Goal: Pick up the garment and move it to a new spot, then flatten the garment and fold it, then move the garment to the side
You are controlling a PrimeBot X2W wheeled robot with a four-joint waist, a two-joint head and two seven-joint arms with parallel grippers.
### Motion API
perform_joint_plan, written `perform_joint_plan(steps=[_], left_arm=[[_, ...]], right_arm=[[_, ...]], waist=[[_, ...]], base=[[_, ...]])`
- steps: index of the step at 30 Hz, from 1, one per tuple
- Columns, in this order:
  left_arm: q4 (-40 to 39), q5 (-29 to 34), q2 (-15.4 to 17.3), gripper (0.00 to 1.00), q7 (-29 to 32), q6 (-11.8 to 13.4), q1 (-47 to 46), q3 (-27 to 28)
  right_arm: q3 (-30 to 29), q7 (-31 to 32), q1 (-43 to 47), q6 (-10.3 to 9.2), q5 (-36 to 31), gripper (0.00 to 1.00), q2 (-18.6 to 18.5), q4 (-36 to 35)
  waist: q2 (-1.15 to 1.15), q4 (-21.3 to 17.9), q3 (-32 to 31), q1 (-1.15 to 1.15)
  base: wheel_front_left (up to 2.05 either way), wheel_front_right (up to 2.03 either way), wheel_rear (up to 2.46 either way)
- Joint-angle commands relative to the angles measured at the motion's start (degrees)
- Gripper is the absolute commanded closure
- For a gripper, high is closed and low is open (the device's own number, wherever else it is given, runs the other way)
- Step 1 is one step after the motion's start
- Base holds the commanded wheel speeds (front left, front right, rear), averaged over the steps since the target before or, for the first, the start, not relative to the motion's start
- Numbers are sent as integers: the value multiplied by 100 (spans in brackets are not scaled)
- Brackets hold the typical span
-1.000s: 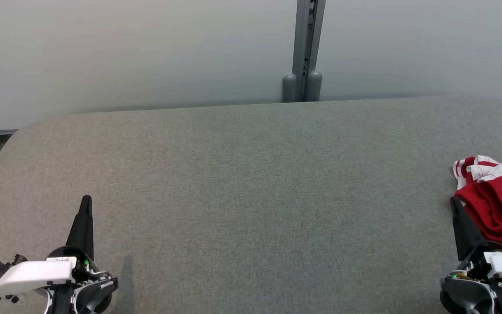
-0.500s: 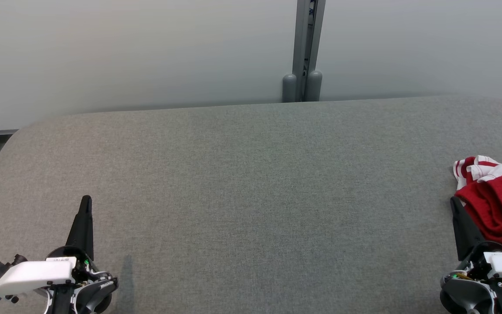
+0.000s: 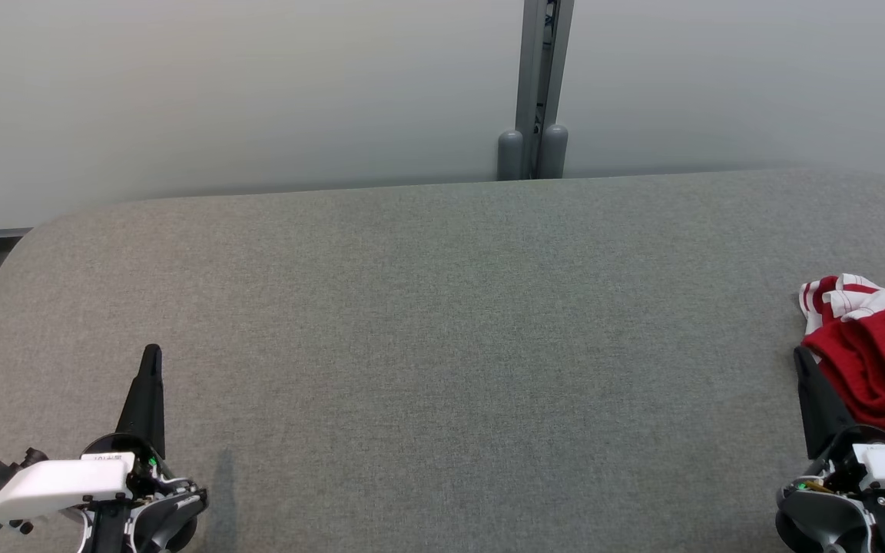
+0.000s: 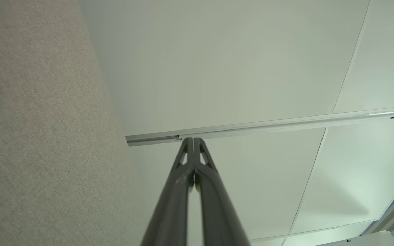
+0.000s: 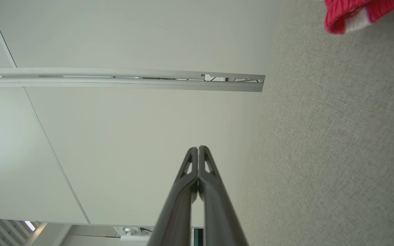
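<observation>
both closed, empty: l hand (image 3: pixel 152 350) & r hand (image 3: pixel 799 352) point fwd, r just beside garment (image 3: pixel 884 365).

Materials and finishes on your workbench.
Your tabletop (image 3: pixel 442 322) is matt grey woven cloth, faintly rough; the garment (image 3: pixel 884 361) is soft red knit with white stripes; left gripper (image 3: pixel 152 352) and right gripper (image 3: pixel 798 353) carry smooth, matt dark plastic fingers (image 4: pixel 183 191); the post (image 3: pixel 541 77) is satin grey metal.

Grey fabric-covered table (image 3: pixel 442 307), pale wall (image 3: pixel 220 92) behind it, grey metal post (image 3: pixel 541 77) with 2 rounded caps (image 3: pixel 510 153) at its foot
</observation>
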Motion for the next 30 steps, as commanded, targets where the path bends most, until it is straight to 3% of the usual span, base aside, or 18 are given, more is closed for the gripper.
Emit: perform_joint_plan(steps=[1,30], left_arm=[[4,10,9,100,16,-27,-74,24],[3,23,2,100,22,-27,-76,35]], right_arm=[[-8,9,-47,4,14,100,-31,14],[-7,9,-47,4,15,100,-31,14]], waist=[[0,0,0,0],[0,0,0,0]], base=[[0,0,0],[0,0,0]])
